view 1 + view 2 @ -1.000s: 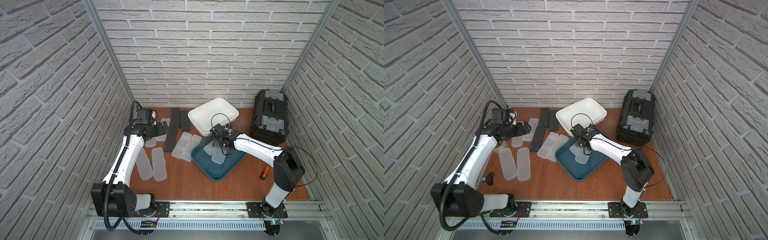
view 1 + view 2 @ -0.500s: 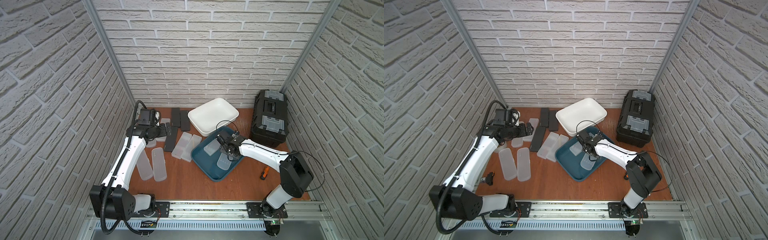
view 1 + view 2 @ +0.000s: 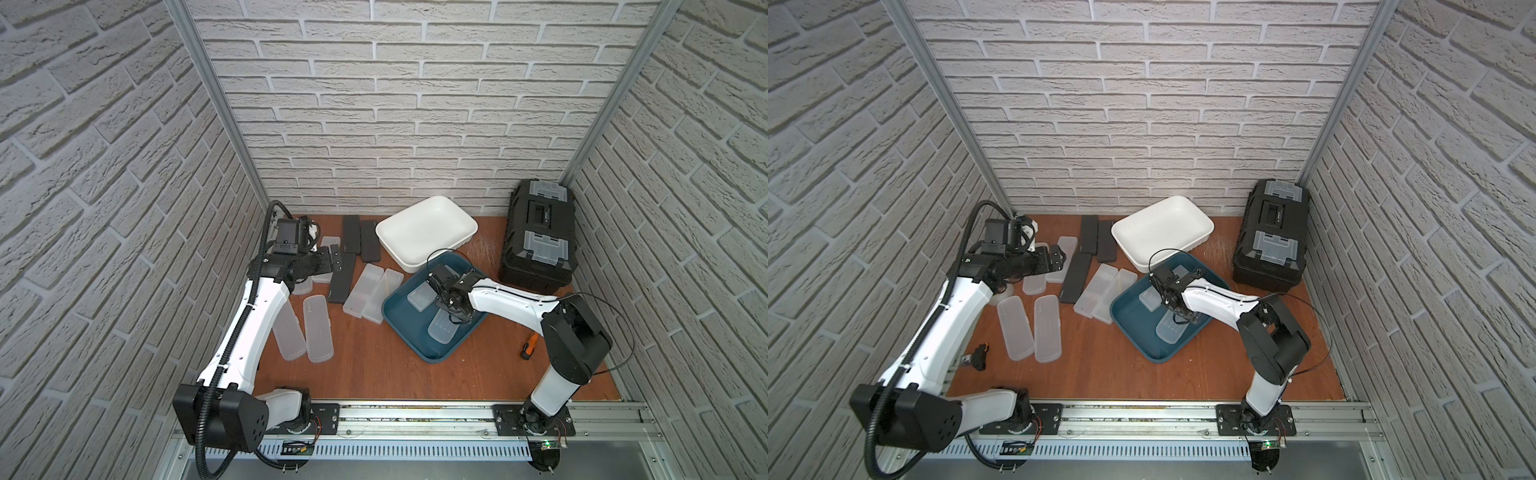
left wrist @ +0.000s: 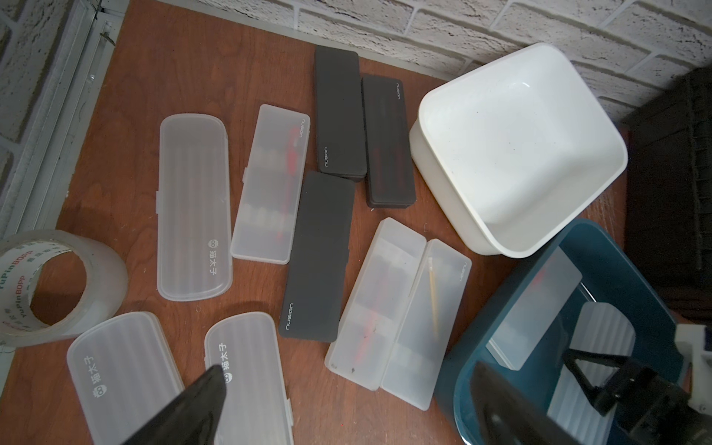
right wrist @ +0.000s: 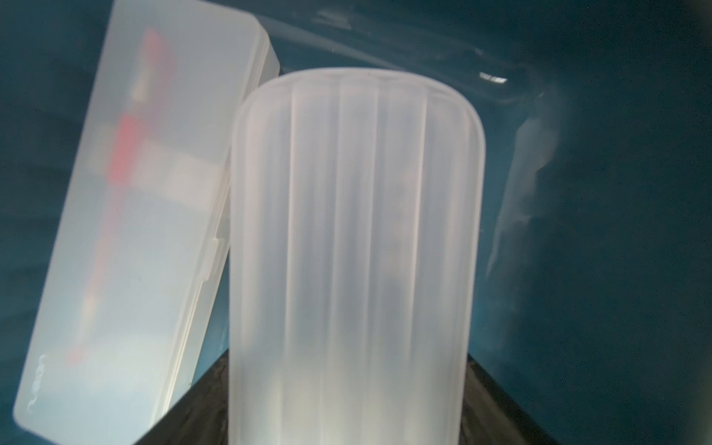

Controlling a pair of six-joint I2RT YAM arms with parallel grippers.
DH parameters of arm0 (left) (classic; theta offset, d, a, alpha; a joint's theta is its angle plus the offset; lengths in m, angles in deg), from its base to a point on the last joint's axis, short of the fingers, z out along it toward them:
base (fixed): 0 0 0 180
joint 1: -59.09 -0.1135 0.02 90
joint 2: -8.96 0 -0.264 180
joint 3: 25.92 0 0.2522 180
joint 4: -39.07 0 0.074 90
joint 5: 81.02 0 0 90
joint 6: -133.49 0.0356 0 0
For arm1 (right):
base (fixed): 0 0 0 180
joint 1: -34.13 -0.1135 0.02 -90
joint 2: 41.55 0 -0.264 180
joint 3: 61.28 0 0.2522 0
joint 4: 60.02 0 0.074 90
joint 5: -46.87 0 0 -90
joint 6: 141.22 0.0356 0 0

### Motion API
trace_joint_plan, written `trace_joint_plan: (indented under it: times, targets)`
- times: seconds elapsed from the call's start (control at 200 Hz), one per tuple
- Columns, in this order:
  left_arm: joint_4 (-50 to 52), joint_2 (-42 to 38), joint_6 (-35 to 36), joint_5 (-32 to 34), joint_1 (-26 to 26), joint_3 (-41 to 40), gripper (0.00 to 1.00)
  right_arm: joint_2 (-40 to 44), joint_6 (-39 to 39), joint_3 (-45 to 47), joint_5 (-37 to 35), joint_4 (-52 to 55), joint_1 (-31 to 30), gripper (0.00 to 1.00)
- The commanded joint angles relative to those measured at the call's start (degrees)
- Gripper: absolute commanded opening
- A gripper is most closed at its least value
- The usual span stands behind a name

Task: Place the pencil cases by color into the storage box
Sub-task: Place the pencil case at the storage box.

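Placement: your right claw (image 3: 457, 319) pinches the ribbed frosted case (image 5: 354, 239) low inside the blue tray (image 3: 409, 337), beside a smooth frosted case (image 5: 127, 215), apparently to group the whites together. Your left claw (image 4: 346, 389) hangs spread above the table (image 4: 192, 57), free for a pick. The black cases (image 4: 319, 258) lie there unsorted.

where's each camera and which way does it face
Top views: high above the front rail, looking down on the table; left arm, right arm show.
Left wrist: on left arm, facing loose pencil cases and white bin; left gripper tips show.
Right wrist: inside blue bin, facing the ribbed case; right gripper grips it.
Shared: both wrist views show that ribbed case.
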Motion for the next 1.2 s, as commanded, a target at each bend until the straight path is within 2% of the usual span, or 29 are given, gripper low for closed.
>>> trace_joint_plan:
  times: [0.0,0.45,0.92,1.195]
  targets:
    - [-0.16,-1.19,0.54,0.23,0.36,0.01,0.98,-0.99,4.77,-2.29,0.59,0.37,-0.80,0.56]
    - [0.01,-1.22,0.89,0.01,0.36,-0.19,0.98,-7.38,7.80,-7.67,0.77,3.05,0.24,0.57]
    - [-0.18,-1.51,0.82,0.12,0.45,-0.35,0.98,-8.79,2.26,-10.96,-0.20,5.36,4.20,0.58]
    - [-0.37,-1.72,0.86,0.09,0.54,-0.55,0.98,-10.29,1.20,-11.92,-0.81,6.53,4.56,0.62]
